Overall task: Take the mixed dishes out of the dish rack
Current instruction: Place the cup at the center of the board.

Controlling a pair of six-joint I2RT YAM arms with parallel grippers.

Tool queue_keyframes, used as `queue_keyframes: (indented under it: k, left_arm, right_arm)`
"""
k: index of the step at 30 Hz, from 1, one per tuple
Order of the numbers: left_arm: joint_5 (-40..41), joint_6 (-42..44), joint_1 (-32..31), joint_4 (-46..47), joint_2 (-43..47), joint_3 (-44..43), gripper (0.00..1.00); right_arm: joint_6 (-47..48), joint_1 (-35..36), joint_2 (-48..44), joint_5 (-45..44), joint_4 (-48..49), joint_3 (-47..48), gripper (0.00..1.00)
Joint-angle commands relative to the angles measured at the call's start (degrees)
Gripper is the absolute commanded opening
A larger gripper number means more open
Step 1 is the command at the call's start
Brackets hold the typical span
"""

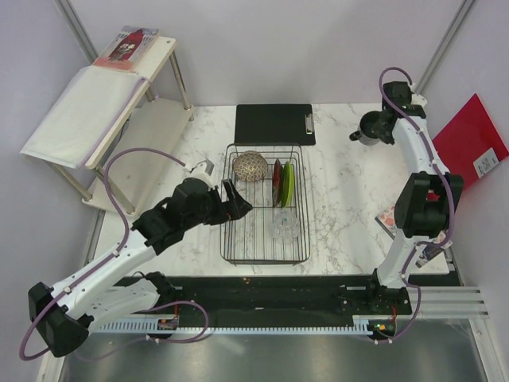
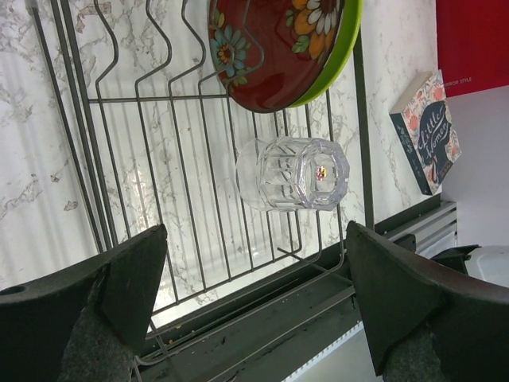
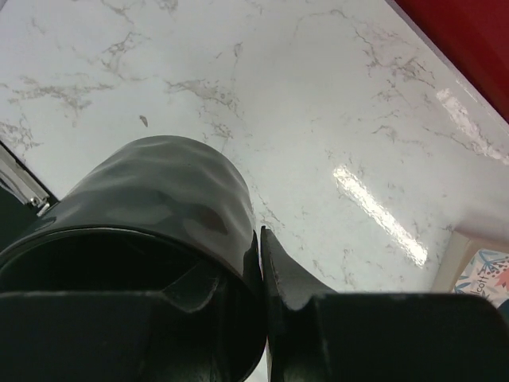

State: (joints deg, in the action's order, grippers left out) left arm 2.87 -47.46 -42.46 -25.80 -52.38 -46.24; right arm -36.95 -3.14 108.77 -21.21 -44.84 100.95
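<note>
The dark wire dish rack (image 1: 231, 239) sits mid-table. In it stand the dark red patterned plate (image 1: 277, 182) and the lime-green plate (image 1: 288, 184), with the speckled bowl (image 1: 250, 165) behind and the small clear glass (image 1: 285, 225) upside down in front. My left gripper (image 1: 237, 199) is open at the rack's left side, facing the glass (image 2: 294, 173) and the red plate (image 2: 274, 48). My right gripper (image 1: 374, 127) is shut on the rim of the dark grey-green mug (image 3: 151, 199), one finger inside, at the far right of the table.
A black clipboard (image 1: 274, 123) lies behind the rack. A red folder (image 1: 469, 139) and a small book (image 2: 425, 131) lie at the right edge. A white shelf unit (image 1: 103, 111) stands at the far left.
</note>
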Motion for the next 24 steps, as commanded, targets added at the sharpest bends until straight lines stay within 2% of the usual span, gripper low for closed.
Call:
queue_keyframes:
  k: [1,16,21,22,24]
  left_arm:
    - [-0.4,-0.5,0.1,0.4,-1.3,0.3,0.99]
    - [-1.8,-2.7,0.1,-0.2,-3.8,3.1,0.99]
    - [-2.1,-2.5,0.2,-0.1,-4.5,3.1,0.99]
    - [-2.3,-2.5,0.1,-0.1,-4.9,3.0,0.99]
    - [-2.6,-2.3,0.2,-0.1,-5.0,2.9,0.99]
  right_arm:
    - [-6.6,-5.7,-0.4,6.1,2.8,-1.6,0.0]
    - [-1.9,-8.5,8.3,1.5,-0.8,-3.0,0.0]
    - [-0.8,-8.7,9.9,3.4,-1.0,-3.1,0.0]
    - [-0.7,-8.8,10.0,3.6,-0.8,-3.5,0.03]
    - [-0.4,-8.7,10.1,4.3,-0.4,-3.7,0.16]
